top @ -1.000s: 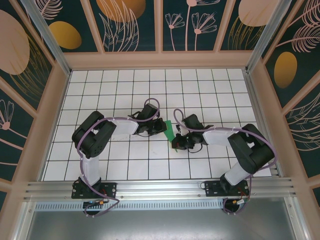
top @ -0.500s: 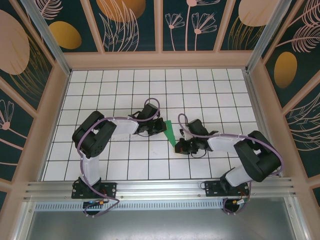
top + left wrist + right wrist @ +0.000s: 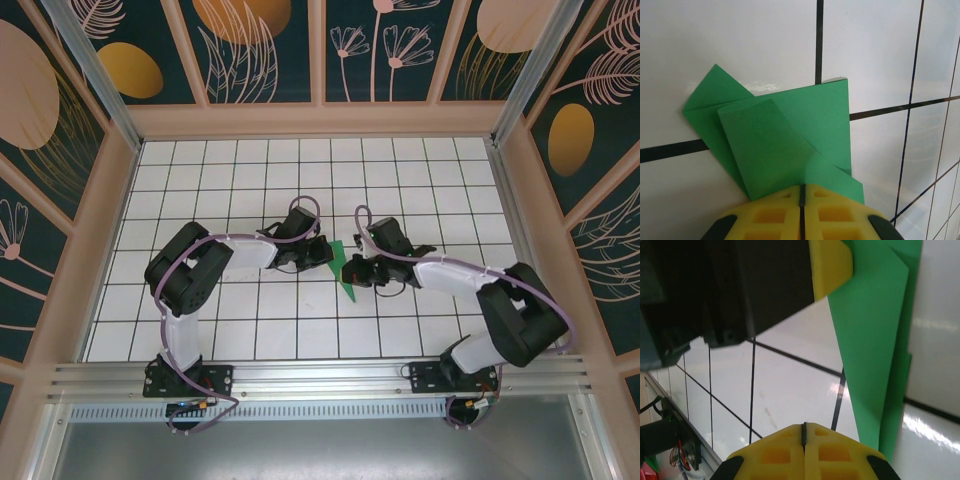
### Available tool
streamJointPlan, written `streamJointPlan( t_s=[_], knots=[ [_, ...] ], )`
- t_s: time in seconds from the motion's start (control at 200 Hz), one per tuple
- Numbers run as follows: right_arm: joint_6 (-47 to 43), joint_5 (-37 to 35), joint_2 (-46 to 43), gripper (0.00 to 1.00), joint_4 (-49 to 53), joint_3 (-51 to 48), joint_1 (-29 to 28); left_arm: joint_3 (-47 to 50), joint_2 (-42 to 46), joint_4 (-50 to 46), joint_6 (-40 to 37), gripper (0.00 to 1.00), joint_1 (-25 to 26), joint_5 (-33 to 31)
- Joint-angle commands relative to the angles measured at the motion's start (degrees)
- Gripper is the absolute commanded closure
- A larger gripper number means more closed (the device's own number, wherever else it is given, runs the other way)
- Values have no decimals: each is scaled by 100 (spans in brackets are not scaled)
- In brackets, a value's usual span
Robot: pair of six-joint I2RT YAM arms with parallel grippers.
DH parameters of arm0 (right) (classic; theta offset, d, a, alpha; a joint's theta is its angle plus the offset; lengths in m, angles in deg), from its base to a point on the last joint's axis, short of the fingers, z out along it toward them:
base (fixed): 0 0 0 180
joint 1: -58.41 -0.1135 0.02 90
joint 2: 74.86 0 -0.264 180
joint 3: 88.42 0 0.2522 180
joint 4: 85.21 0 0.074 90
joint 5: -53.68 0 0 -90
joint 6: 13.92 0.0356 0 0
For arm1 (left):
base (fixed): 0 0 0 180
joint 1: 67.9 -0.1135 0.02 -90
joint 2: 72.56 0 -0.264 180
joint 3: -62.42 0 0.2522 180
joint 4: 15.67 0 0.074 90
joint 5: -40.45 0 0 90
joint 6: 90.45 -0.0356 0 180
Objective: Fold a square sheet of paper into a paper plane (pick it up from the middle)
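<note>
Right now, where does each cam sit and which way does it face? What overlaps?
Top external: above, behind the bases, facing down at the table; both arms, left gripper, right gripper.
Left wrist: faces down past its shut fingers onto the folded green paper.
Right wrist: looks low across the table; own shut fingers, plus the left gripper.
Shared: the paper, all three.
</note>
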Motion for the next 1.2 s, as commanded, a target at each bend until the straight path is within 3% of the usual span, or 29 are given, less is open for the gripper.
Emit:
streamJointPlan(
  t_s=[0.0,0.215,0.59,0.736,0.906,1.196],
  knots=[
    [27,-123,413,96,-153,104,11,254,-469,-825,-157,89,-35,-712],
    [27,-146,749,96,-152,-241,35,254,-517,-836,-121,89,-31,-753],
    [-296,321,-11,96,300,-1207,63,370,-626,-1136,33,92,-30,-1070],
    [-354,296,-470,96,674,-1082,96,399,-618,-1034,55,92,-23,-995],
    [-184,-22,-843,95,404,-518,209,294,-568,-925,13,91,-28,-799],
    [-9,-152,485,95,-375,303,238,258,-426,-835,-93,89,-22,-629]
  ],
)
